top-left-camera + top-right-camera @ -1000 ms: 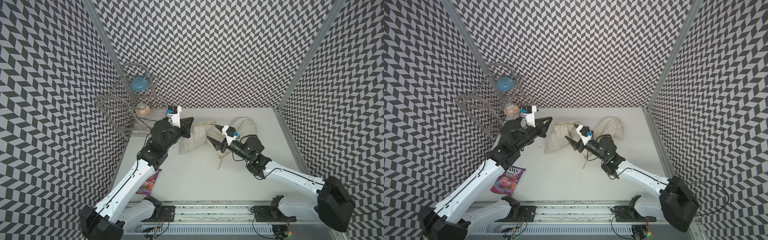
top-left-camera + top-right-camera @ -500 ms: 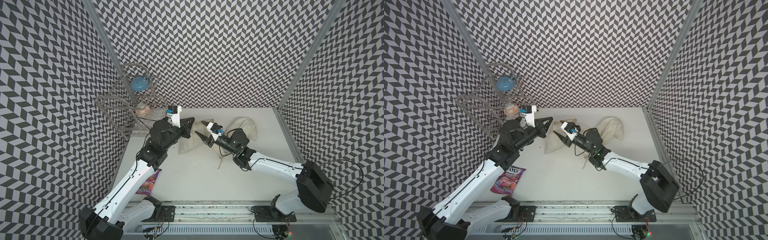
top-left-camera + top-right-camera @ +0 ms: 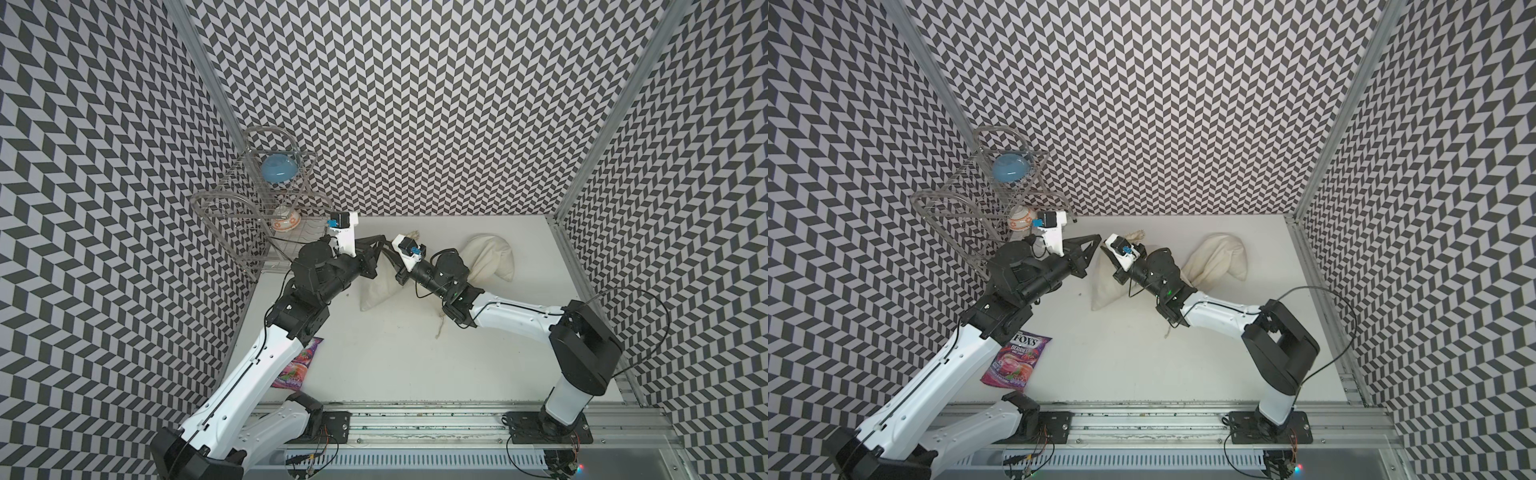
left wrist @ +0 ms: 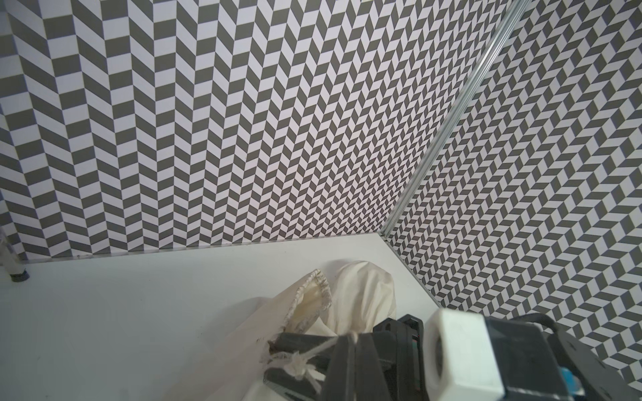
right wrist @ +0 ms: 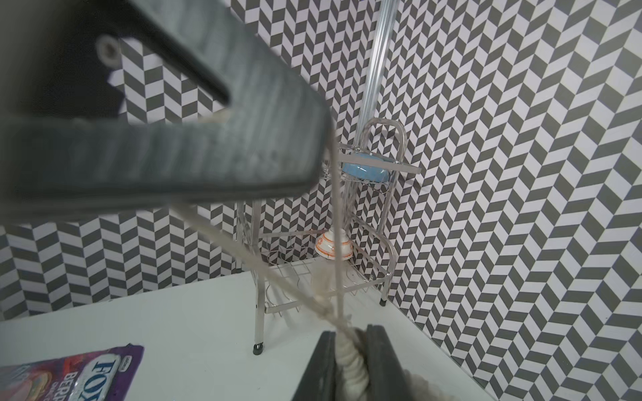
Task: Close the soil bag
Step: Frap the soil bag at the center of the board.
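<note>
The left gripper (image 5: pixel 312 152) is clamped on the drawstring (image 5: pixel 335 208), on the side nearer the wire rack (image 3: pixel 270 224). From it the cord runs straight to the right gripper (image 5: pixel 351 335), nipped shut on the cord's knot (image 4: pixel 298 364). The soil bag (image 3: pixel 378 291) lies just beyond that, away from the rack, so cinching probably means the left arm pulling rackward along the cord.

You're looking at black-and-white chevron walls (image 3: pixel 415 104) on three sides, with wire rack (image 3: pixel 253 241) tucked in corner. Aluminium post (image 3: pixel 205 66) rises right behind rack. Twin post (image 3: pixel 600 129) stands in corner well across from rack. Blue bowl (image 3: pixel 279 169) on rack's upper tier, small orange-patterned bowl (image 3: pixel 286 220) on lower tier. White tabletop (image 3: pixel 395 357) spreads from rack's feet. Metal rail (image 3: pixel 415 419) runs along edge farthest from rack. Light even, with soft shadows beneath rack.
</note>
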Robot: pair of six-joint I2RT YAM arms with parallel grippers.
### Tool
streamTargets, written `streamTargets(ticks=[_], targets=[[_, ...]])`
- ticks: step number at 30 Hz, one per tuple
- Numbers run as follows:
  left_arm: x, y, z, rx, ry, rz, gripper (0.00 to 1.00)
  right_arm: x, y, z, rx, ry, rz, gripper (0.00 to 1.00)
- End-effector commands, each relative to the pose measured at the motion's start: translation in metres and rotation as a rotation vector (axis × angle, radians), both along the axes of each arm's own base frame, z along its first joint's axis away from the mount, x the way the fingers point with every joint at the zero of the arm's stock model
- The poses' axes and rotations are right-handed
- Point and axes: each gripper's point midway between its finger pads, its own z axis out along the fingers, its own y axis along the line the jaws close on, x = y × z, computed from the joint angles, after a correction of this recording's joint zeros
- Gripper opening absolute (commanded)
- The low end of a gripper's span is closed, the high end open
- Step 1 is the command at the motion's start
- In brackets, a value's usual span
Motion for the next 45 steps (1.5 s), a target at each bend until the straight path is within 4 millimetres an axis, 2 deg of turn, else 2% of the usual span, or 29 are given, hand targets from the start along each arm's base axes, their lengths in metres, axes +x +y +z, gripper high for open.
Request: streamTargets(ticks=[1,5,8,10,11,12,14,16,20,23,27,30,31,35,39,41,45], targets=[[-0.027,0.027,0.082,-0.079,-0.208,0.018,0.0,0.044,-0.032,-0.044,-0.097,0.093,-0.228,0.15],[-0.036,0.061,0.112,-0.089,-0.284,0.103,0.0,0.084,-0.099,-0.108,-0.205,0.228,-0.447,0.15],[-0.043,0.078,0.133,-0.087,-0.332,0.155,0.0,0.103,-0.153,-0.152,-0.29,0.321,-0.599,0.15],[-0.046,0.084,0.141,-0.089,-0.352,0.175,0.0,0.108,-0.183,-0.173,-0.312,0.386,-0.661,0.15],[-0.047,0.087,0.142,-0.091,-0.359,0.185,0.0,0.11,-0.192,-0.175,-0.302,0.414,-0.668,0.16],[-0.048,0.089,0.143,-0.092,-0.364,0.192,0.0,0.108,-0.192,-0.176,-0.308,0.427,-0.648,0.16],[-0.045,0.088,0.14,-0.093,-0.357,0.189,0.0,0.1,-0.18,-0.161,-0.283,0.407,-0.574,0.19],[-0.043,0.083,0.135,-0.095,-0.35,0.16,0.0,0.086,-0.155,-0.141,-0.253,0.387,-0.432,0.24],[-0.039,0.061,0.123,-0.096,-0.335,0.029,0.0,0.048,-0.104,-0.09,-0.207,0.271,-0.187,0.38],[-0.034,0.053,0.117,-0.093,-0.313,-0.013,0.0,0.017,-0.073,-0.054,-0.199,0.171,-0.079,0.47],[-0.031,0.049,0.113,-0.09,-0.309,-0.033,0.0,-0.02,-0.046,-0.009,-0.156,0.054,0.01,0.58],[-0.031,0.047,0.113,-0.113,-0.294,-0.049,0.0,-0.037,-0.034,0.019,-0.083,0.004,0.074,0.75],[-0.032,0.047,0.113,-0.115,-0.293,-0.053,0.0,-0.039,-0.03,0.025,-0.069,-0.002,0.081,0.78],[-0.033,0.046,0.114,-0.118,-0.295,-0.06,0.0,-0.041,-0.01,0.04,-0.069,-0.01,0.097,0.79],[-0.035,0.046,0.116,-0.118,-0.3,-0.06,0.0,-0.032,0.004,0.048,-0.049,0.004,0.076,0.77],[-0.036,0.046,0.117,-0.12,-0.3,-0.061,0.0,-0.026,0.011,0.05,-0.048,0.02,0.072,0.71],[-0.037,0.048,0.12,-0.123,-0.305,-0.055,0.0,-0.011,0.023,0.035,-0.084,0.067,0.049,0.54]])
